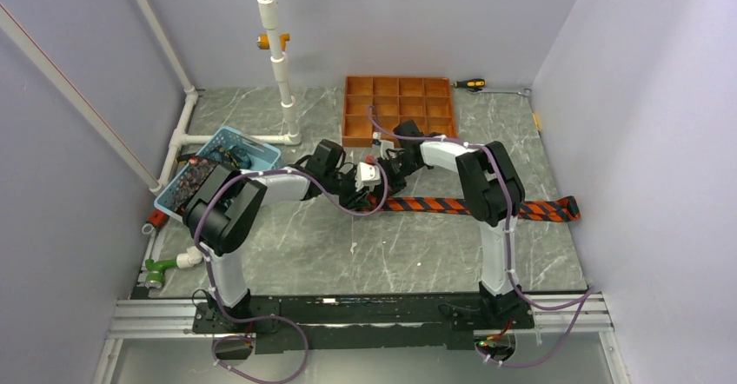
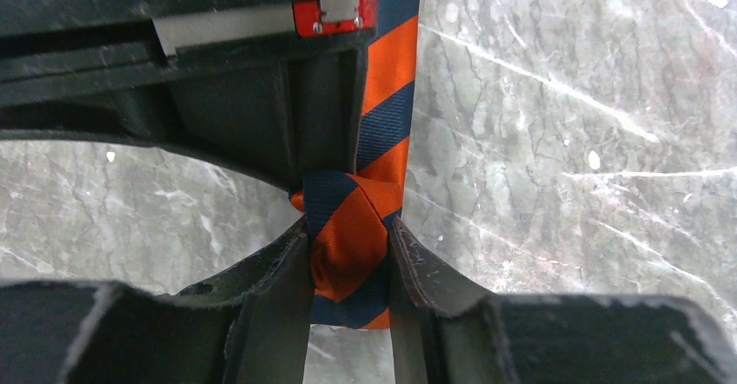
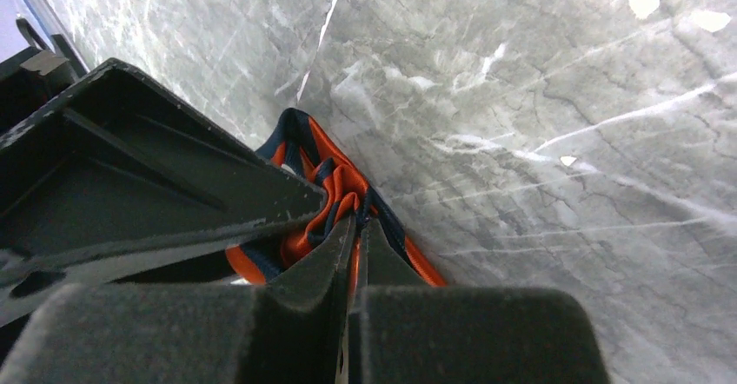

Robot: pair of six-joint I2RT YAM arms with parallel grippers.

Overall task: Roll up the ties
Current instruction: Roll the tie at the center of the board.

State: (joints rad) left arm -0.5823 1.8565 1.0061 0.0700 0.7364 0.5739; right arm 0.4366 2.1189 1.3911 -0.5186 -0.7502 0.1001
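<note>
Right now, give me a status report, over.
Left gripper shut on striped tie, rolled end. Right gripper pinching same tie. Remainder flat on table. Tray behind, apart.

Black-white arms (image 1: pixel 278 184), purple cables (image 1: pixel 352 212); left claw (image 2: pixel 349 249) black; red two-screw tab (image 2: pixel 335 12).

Grey marble-patterned table (image 1: pixel 348 249), seen from above. A striped tie (image 1: pixel 434 205) in diagonal orange and dark bands lies flat on it, running from the centre out toward 3 o'clock. Its outer end lies near the table's right edge, and its inner end is gathered into a small bundle. At 12 o'clock, against the far edge, sits an orange-brown gridded tray (image 1: pixel 399 78), with a screwdriver (image 1: pixel 470 83) just beside it at 1 o'clock. A light-blue basket (image 1: pixel 239 134) holding dark fabric stands at 9 to 10 o'clock. A white pipe frame (image 1: pixel 280 62) rises at 11 o'clock. A black mounting plate (image 1: pixel 348 310) spans the near edge at 6 o'clock.
</note>
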